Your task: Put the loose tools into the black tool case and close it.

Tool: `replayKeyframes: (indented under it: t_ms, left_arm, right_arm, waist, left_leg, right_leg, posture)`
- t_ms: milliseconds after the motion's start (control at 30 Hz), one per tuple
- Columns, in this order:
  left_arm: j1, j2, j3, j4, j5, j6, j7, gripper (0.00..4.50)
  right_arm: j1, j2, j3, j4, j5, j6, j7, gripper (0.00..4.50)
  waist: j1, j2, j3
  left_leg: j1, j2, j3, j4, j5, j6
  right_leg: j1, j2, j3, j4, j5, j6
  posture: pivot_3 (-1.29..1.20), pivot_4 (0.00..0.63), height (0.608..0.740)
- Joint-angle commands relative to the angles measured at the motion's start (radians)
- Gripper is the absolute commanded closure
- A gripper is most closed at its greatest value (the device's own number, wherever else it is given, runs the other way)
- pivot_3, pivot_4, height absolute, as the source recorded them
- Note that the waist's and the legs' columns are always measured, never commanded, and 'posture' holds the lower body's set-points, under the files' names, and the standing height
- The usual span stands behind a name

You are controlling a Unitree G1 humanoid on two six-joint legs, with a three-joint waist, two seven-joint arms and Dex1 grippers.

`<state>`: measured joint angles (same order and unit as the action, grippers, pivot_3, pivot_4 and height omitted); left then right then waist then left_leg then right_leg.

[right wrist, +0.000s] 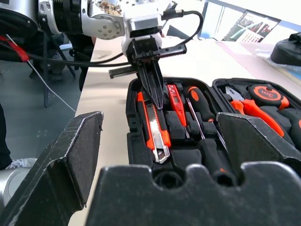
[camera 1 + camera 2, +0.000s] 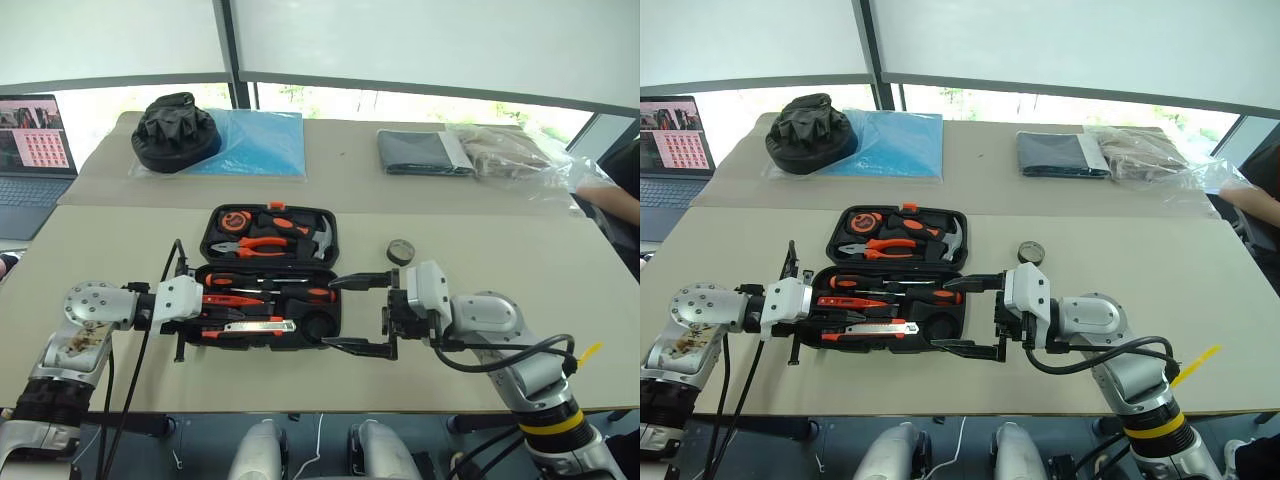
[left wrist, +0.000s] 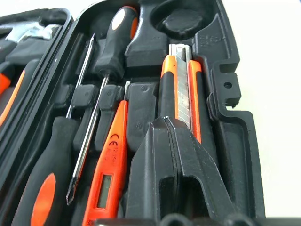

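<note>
You have bare table [image 2: 120, 250] left of the case [image 2: 268, 280] and along its near edge. Right of the case, the tape roll [image 2: 400, 251] sits near the far corner, and the right gripper [image 2: 358, 315] hangs at that end, fingers spread wide. The left gripper [image 1: 153, 87], pressed shut, blocks the case's left end, over the knife [image 1: 153, 127]. Beyond the case, a bag [image 2: 176, 130] and cloth [image 2: 425, 152] lie well apart from it.

The black tool case [image 2: 268, 282] is matt moulded plastic. The utility knife [image 3: 181, 84] has a bare metal blade strip between glossy orange plastic sides. The tester screwdriver [image 3: 109, 174] is smooth orange plastic. The left hand [image 1: 151, 77] fingers look matt black. The tabletop [image 2: 480, 240] is smooth, matt beige.
</note>
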<state>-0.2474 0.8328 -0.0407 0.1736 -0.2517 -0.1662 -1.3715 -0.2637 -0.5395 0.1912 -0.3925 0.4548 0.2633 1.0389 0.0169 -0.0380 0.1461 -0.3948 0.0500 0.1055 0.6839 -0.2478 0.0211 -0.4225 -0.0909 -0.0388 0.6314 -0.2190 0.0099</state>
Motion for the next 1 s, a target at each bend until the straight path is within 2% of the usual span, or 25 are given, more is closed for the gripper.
replayKeyframes:
  t_ms: [33,233,400,467,567,700,800,900,1000]
  left_arm:
    - [0.035,-0.016,-0.077,0.038,0.086,0.037,0.027,4.48]
    - [0.031,-0.038,-0.084,0.067,0.093,0.005,0.049,4.48]
    - [0.028,-0.065,-0.010,0.058,0.007,-0.030,0.056,4.48]
    - [0.036,-0.068,0.070,0.005,-0.091,0.037,0.075,4.48]
    - [0.059,-0.049,0.178,-0.084,-0.195,0.154,0.133,3.77]
    - [0.132,0.003,0.329,-0.113,-0.356,0.348,0.129,2.33]
    - [0.155,0.004,0.374,-0.134,-0.406,0.360,0.083,1.13]
    - [0.122,-0.025,0.399,-0.218,-0.530,0.469,0.106,0.10]
    - [0.077,-0.074,0.401,-0.272,-0.613,0.535,0.145,0.10]
  right_arm:
    - [-0.026,0.009,-0.006,-0.005,0.008,-0.011,0.003,0.00]
    - [-0.034,0.011,-0.010,0.011,0.002,-0.025,0.011,0.00]
    - [-0.018,0.011,-0.038,0.013,0.007,-0.050,0.004,0.00]
    - [0.026,0.011,-0.116,0.012,0.043,-0.054,-0.033,0.00]
    - [0.122,-0.010,-0.242,0.009,0.076,-0.052,-0.078,0.00]
    - [0.307,-0.014,-0.421,0.022,0.055,-0.124,-0.134,0.00]
    - [0.380,0.015,-0.490,0.058,0.026,-0.198,-0.175,0.00]
    - [0.442,0.049,-0.540,0.105,0.003,-0.261,-0.213,0.00]
    - [0.462,0.076,-0.560,0.150,-0.009,-0.303,-0.243,0.00]
  waist:
    - [-0.001,0.004,-0.002]
    - [0.003,0.015,-0.009]
    - [0.008,0.016,-0.010]
    - [0.009,0.016,-0.010]
    - [0.008,0.012,-0.007]
    - [0.000,0.011,-0.007]
    - [-0.007,0.011,-0.007]
    - [-0.008,0.011,-0.006]
    - [-0.003,0.011,-0.006]
  left_leg:
    - [0.001,0.000,0.000,0.000,0.000,0.000]
    - [0.002,0.000,0.000,0.000,0.000,0.000]
    - [0.002,0.000,0.000,0.000,0.000,0.000]
    - [0.002,0.000,0.000,0.000,0.000,0.000]
    - [-0.004,0.000,-0.002,0.000,0.000,0.001]
    - [-0.006,-0.001,-0.010,-0.001,-0.001,0.002]
    - [-0.004,-0.001,-0.010,-0.003,-0.002,0.001]
    - [-0.004,-0.001,-0.010,-0.003,-0.002,0.000]
    - [-0.002,-0.001,-0.011,-0.003,-0.001,0.000]
  right_leg:
    - [0.000,0.000,0.000,0.000,-0.001,0.002]
    - [0.001,-0.001,0.001,0.000,-0.001,0.002]
    - [0.001,-0.001,0.001,0.000,-0.001,0.002]
    - [0.001,-0.001,0.001,0.000,-0.001,0.002]
    - [-0.003,-0.001,0.000,-0.001,0.001,0.000]
    - [-0.004,0.000,-0.001,-0.002,0.002,-0.002]
    - [-0.003,0.000,0.000,-0.002,0.000,-0.001]
    - [-0.002,0.000,0.000,-0.002,-0.004,0.005]
    - [0.000,0.000,0.000,-0.002,-0.004,0.005]
  posture:
    - [0.00,0.150,0.740]
    - [0.00,0.150,0.740]
    - [0.00,0.150,0.740]
    - [0.00,0.150,0.740]
    - [0.00,0.150,0.740]
    - [0.00,0.150,0.740]
    - [0.00,0.150,0.740]
    - [0.00,0.150,0.740]
    - [0.00,0.150,0.740]
